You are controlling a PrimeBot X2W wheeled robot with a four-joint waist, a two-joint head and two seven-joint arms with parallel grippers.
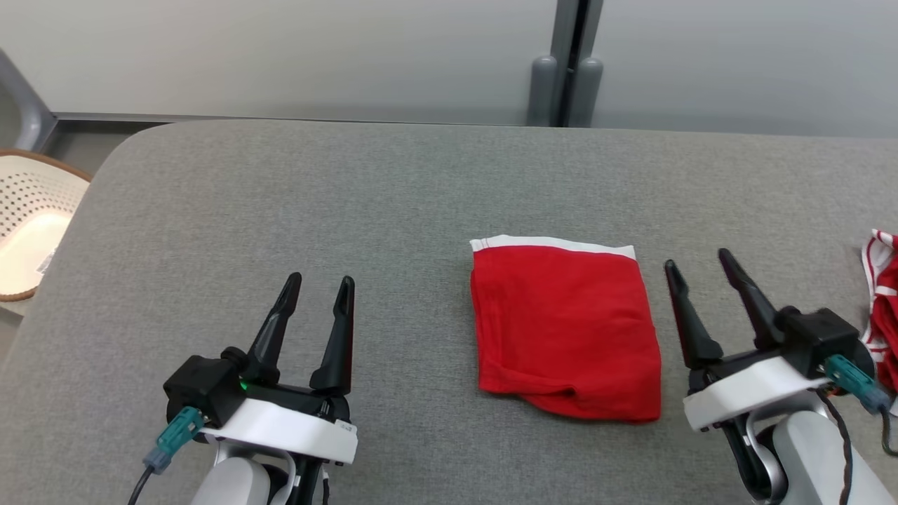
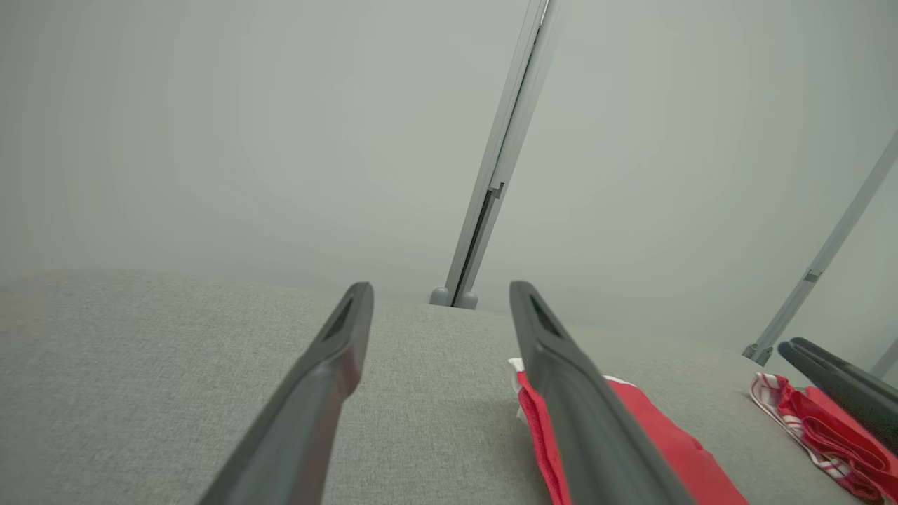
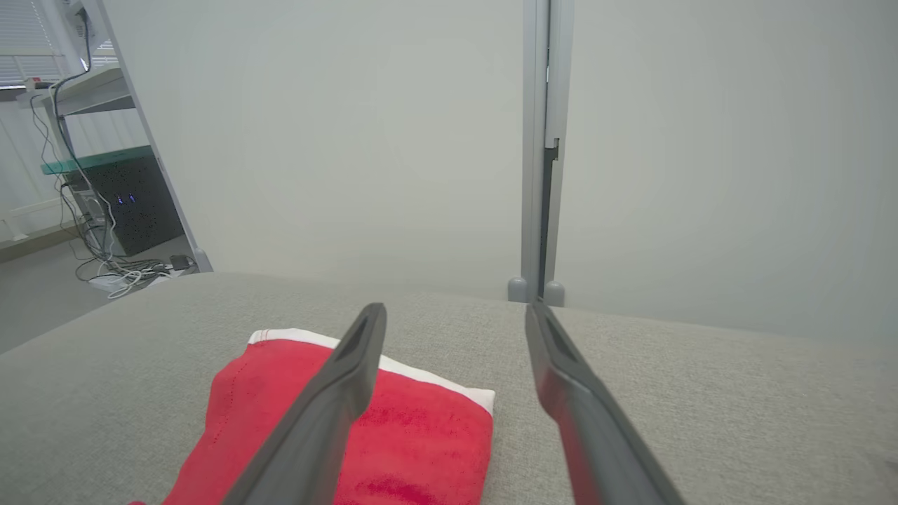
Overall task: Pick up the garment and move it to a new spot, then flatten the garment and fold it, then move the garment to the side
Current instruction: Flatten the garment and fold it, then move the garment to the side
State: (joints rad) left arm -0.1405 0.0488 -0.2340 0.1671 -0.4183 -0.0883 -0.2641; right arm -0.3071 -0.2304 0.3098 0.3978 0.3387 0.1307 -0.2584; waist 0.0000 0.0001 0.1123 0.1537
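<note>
Head view: one red garment lies folded into a soft, near-rectangular pad on the desk, whose top is grey, finely woven cloth with a rounded corner. A single white band runs along the garment's far edge, and its near edge bulges into a rounded fold. Two hands flank it. The left hand sits well apart from the garment's left side, its two matte, dark, tapering fingers spread and empty. The right hand sits just beside the garment's right edge, its two fingers also spread, gripping nothing. Further right of the garment lies one crumpled striped cloth, red and white. Far left of the garment, off the desk, stands one cream perforated basket with a brown rim.

Left wrist view: the two smooth fingers stand apart, the garment showing past the right-hand one, flat on the weave. Beyond the garment lies the striped cloth, with a dark finger of the other hand over it.

Right wrist view: the two fingers stand apart. The garment lies under and beside the left-hand one, white band farthest away.
</note>
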